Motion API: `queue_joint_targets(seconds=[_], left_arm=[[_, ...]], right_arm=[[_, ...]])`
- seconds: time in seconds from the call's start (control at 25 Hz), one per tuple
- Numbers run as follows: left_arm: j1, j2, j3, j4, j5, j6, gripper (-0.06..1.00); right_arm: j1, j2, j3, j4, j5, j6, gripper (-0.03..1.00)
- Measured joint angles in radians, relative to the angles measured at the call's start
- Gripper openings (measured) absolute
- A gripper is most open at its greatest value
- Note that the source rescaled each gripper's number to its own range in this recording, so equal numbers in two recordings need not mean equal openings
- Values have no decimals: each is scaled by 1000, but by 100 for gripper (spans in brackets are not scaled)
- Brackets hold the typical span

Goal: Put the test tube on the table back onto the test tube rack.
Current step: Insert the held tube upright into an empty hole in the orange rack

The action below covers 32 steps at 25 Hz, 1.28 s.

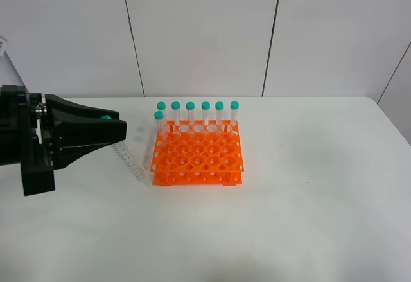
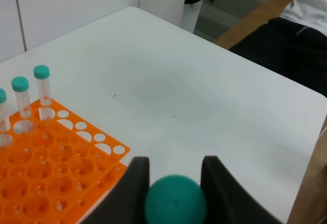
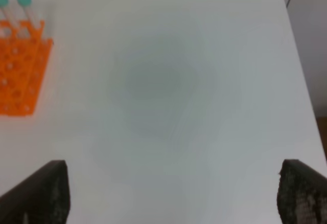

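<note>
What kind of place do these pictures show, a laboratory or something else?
Probably an indoor robot test bench set up like a laboratory: a plain white table, an orange test tube rack with teal-capped tubes, and white wall panels behind.

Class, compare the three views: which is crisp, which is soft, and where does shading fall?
Exterior high view: crisp and evenly lit, with only a faint shadow under the test tube rack. Left wrist view: the cap of the test tube, up close, is blurred; the rack behind is sharper. Right wrist view: soft throughout, with a dim grey patch on the table.
</note>
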Motion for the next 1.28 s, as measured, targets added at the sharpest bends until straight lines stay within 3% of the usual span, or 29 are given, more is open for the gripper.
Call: queue_joint_targets(seconds=[0.28, 0.76, 1.28], left_arm=[[0, 0, 0, 0, 1, 0, 0], [0, 0, 0, 0, 2, 0, 0], [0, 0, 0, 0, 6, 0, 0]], right_arm=[[0, -173, 189, 3, -9, 43, 99], [0, -413, 333, 19, -124, 64, 99], [0, -428, 438, 60, -186, 26, 99]])
